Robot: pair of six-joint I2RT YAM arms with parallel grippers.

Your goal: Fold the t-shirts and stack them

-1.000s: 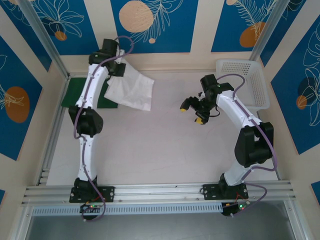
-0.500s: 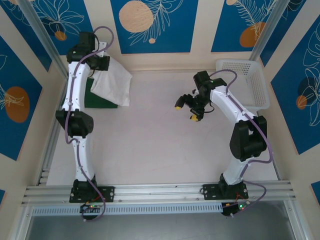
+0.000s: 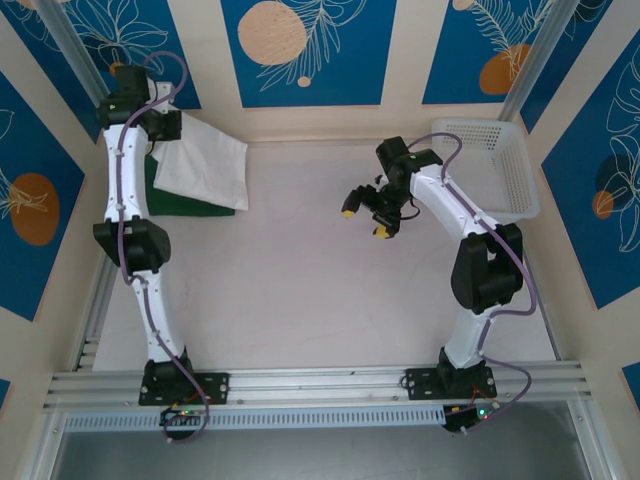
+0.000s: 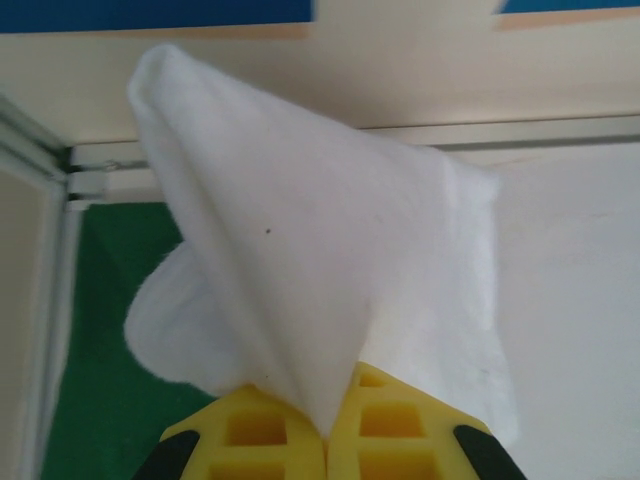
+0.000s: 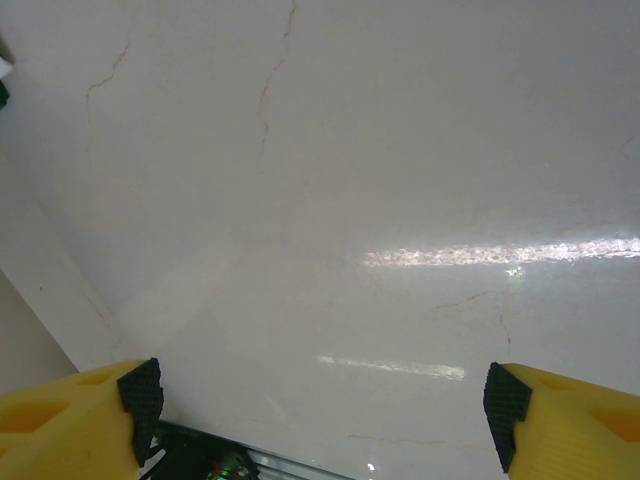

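Top external: fixed, high above the near edge, looking down over the whole table [image 3: 300, 290].
Left wrist: close, facing white t-shirt [image 4: 330, 270] and dark green t-shirt [image 4: 100, 350] (both also visible overhead, far-left corner).
Right wrist: close, facing bare table.

**Left arm** [image 3: 122, 180], **right arm** [image 3: 452, 208]: white tubular links [image 3: 160, 320], black joint housings [image 3: 130, 245], black bases [image 3: 180, 385].
Purple-grey cable [image 3: 163, 62] looped along each.
Fingers [image 4: 245, 430]: yellow moulded blocks with square recesses; on the right, black inner pads [image 5: 143, 395].
Small green light [image 3: 481, 411] at each base.
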